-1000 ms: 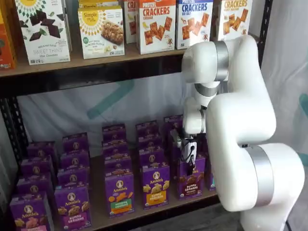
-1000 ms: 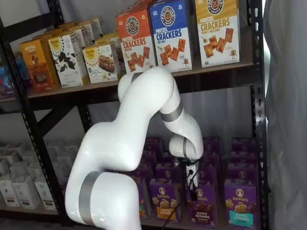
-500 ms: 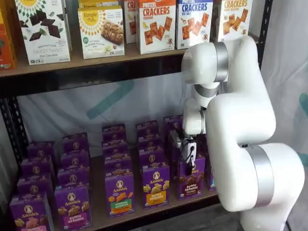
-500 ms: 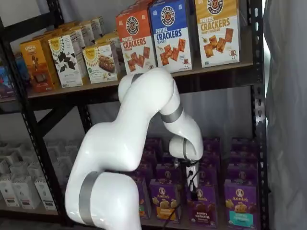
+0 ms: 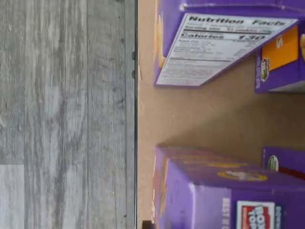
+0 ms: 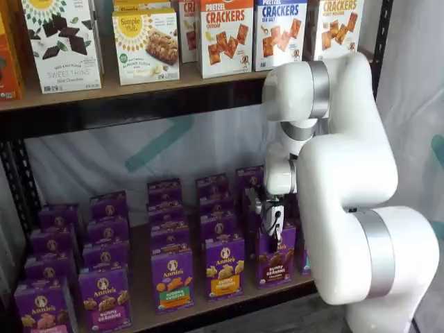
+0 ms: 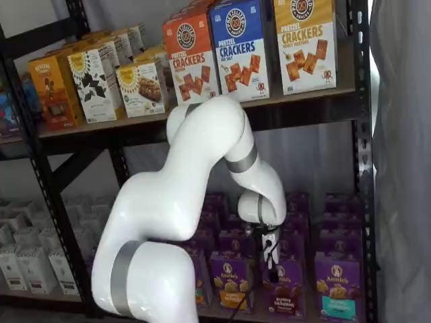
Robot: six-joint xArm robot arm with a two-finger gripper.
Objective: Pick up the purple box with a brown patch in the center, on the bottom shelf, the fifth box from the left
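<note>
Bottom shelf (image 6: 142,288): brown board, dark front edge, grey plank floor (image 5: 62,114) below it. Stock: rows of purple Annie's boxes; upper board holds "Pretzel Crackers" cartons (image 6: 226,36). Purple box (image 6: 275,258), "Bunny Grahams", stands in the front row, right beside my gripper (image 6: 272,239). Fingers seen side-on; I cannot tell their spread. A neighbouring box (image 5: 214,45) shows a "Nutrition Facts" panel.

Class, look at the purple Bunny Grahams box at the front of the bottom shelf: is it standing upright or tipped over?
Upright. In both shelf views the purple box stands on the bottom shelf, front facing out, its logo above the brown crackers.
</note>
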